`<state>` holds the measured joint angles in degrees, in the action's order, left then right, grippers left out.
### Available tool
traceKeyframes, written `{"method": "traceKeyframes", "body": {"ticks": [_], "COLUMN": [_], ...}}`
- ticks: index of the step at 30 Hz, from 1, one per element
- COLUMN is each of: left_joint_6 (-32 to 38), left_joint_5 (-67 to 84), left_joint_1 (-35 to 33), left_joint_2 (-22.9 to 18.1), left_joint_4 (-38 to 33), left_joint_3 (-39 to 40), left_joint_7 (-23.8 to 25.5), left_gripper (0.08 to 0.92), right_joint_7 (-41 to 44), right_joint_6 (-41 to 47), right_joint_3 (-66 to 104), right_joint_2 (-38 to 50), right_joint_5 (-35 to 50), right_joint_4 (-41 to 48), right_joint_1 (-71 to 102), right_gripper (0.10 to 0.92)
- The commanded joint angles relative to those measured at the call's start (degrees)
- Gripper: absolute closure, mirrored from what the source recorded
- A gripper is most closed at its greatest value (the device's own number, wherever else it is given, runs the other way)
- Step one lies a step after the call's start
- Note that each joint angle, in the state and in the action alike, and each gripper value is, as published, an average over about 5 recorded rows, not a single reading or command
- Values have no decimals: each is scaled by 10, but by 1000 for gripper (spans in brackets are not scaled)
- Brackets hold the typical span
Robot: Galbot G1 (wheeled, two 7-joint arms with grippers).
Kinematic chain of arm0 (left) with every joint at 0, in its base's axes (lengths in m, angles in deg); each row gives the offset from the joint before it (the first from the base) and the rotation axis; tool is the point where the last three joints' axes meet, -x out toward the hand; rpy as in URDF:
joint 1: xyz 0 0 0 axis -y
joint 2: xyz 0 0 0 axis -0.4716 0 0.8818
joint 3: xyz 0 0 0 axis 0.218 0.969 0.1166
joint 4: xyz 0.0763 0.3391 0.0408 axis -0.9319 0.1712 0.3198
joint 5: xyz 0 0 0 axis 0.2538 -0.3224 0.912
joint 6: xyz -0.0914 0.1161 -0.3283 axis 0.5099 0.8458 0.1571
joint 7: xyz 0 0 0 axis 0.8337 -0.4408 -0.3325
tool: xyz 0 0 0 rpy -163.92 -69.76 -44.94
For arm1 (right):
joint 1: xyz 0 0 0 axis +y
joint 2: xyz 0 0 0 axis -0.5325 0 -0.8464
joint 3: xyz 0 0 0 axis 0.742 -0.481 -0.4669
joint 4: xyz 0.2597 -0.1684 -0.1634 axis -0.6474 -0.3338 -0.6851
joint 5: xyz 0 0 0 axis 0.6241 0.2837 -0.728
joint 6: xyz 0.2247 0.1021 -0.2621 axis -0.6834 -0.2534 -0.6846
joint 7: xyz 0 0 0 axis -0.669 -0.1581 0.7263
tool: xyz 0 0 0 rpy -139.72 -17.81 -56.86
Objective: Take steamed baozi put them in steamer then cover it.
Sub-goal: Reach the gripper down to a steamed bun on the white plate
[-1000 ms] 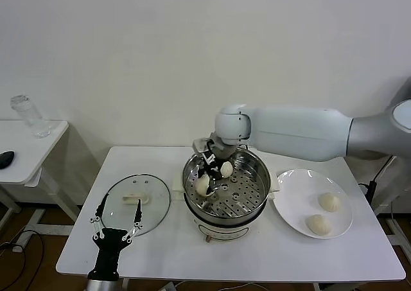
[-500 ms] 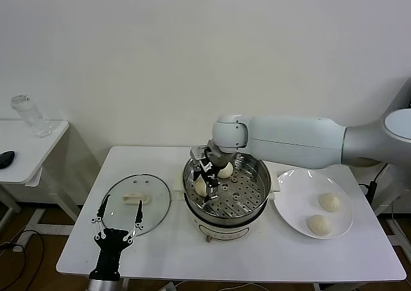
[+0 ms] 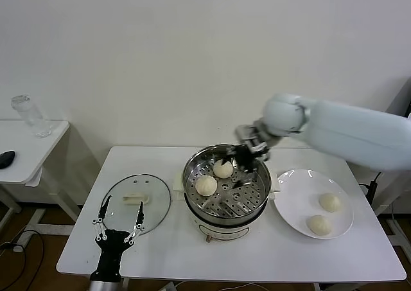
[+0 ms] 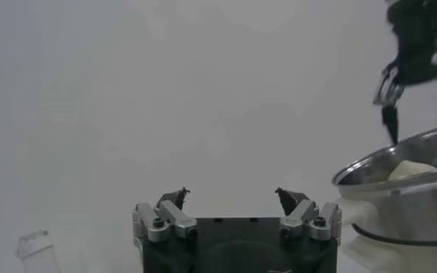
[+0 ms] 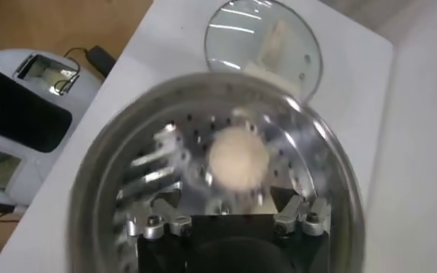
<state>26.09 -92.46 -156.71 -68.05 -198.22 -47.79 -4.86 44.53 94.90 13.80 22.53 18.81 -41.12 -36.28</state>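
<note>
Two pale cream-white round steamed baozi [image 3: 206, 185] [image 3: 223, 169] lie on the perforated floor of the shiny stainless-steel steamer basket [image 3: 192, 164]. The right gripper [image 3: 247, 155] hangs empty above the basket's far right rim, just beside the farther bun, its jaws spread. Two more buns [image 3: 329, 202] sit on the flat white plate [image 3: 292, 207]. The clear glass cover [image 3: 136, 203] lies on the white table [image 3: 270, 252], by the open, parked left gripper [image 3: 119, 221].

Steamed baozi [image 3: 206, 185]: pale cream-white, plain. Steamer [image 3: 257, 198]: shiny silver steel, floor dotted with round holes; base white. Cover [image 3: 136, 203]: clear glass, metal rim, cream handle. Plate [image 3: 295, 204]: white. Tabletop [image 3: 321, 252]: white. Right gripper [image 3: 246, 151]: black and silver.
</note>
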Motion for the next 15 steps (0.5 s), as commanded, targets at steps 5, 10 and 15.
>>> {"method": "traceKeyframes", "body": {"ticks": [5,10,15], "left_joint_6": [2,3,10], "left_joint_5": [-3,-3,-4], "left_joint_1": [-1,-3,-8], "left_joint_2": [1,0,0], "left_joint_4": [8,7,13], "left_joint_3": [4,2,-1], "left_joint_7": [0,-1,-4], "left_gripper": [177,177,177], "right_joint_7": [143,101,77], "right_joint_6": [-163,-182,-184], "right_joint_3": [258,226,208], "right_joint_2": [225,195,150], "right_joint_5": [-273,-304,-311], "right_joint_4": [56,123,172], "right_joint_1": [277,313,322], "right_gripper": [203,203,203]}}
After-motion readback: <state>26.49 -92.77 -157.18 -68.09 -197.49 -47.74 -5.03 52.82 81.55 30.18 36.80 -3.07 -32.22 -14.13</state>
